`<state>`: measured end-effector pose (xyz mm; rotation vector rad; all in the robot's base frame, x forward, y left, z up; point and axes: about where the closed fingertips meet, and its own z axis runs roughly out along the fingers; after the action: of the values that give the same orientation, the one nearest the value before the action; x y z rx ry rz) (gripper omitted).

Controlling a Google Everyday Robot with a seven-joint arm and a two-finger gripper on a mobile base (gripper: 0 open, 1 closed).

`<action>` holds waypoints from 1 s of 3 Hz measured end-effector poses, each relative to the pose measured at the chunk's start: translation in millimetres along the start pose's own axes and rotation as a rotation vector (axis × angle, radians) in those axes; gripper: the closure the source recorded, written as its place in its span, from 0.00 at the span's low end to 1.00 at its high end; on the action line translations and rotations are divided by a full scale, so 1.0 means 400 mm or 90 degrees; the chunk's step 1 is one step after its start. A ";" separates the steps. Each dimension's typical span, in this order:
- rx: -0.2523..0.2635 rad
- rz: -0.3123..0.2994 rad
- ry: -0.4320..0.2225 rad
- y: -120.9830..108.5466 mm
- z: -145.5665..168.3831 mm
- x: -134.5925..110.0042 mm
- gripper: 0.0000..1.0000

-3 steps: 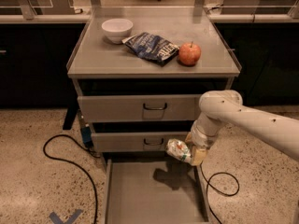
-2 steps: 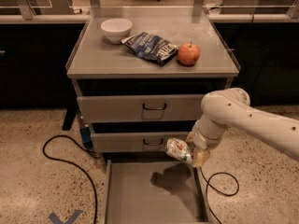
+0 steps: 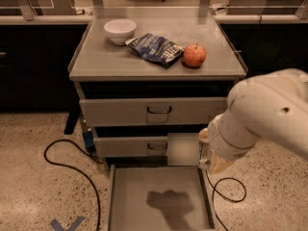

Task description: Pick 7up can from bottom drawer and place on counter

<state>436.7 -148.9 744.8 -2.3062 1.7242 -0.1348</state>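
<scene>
The bottom drawer (image 3: 130, 196) is pulled open, and its grey floor shows only the arm's shadow. My gripper (image 3: 208, 150) is above the drawer's right wall, in front of the middle drawer, mostly covered by my white arm (image 3: 269, 114). The 7up can does not show; a pale blurred patch lies just left of the gripper where it would be. The counter (image 3: 106, 57) is the light-grey top of the cabinet, above the gripper.
On the counter stand a white bowl (image 3: 120, 30), a blue chip bag (image 3: 156, 48) and a red apple (image 3: 194, 56). The two upper drawers (image 3: 154, 110) are shut. Black cables (image 3: 72, 162) lie on the speckled floor on both sides.
My arm has risen and swung nearer the camera, filling the right side. The can seen at the gripper earlier no longer shows.
</scene>
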 end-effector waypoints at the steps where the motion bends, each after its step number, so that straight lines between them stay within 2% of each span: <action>1: 0.038 -0.014 0.043 -0.013 -0.103 -0.001 1.00; 2: 0.044 -0.016 0.043 -0.040 -0.089 -0.002 1.00; 3: 0.090 -0.046 0.090 -0.173 -0.174 0.004 1.00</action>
<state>485.7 -142.6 829.7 -2.3035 1.6372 -0.4295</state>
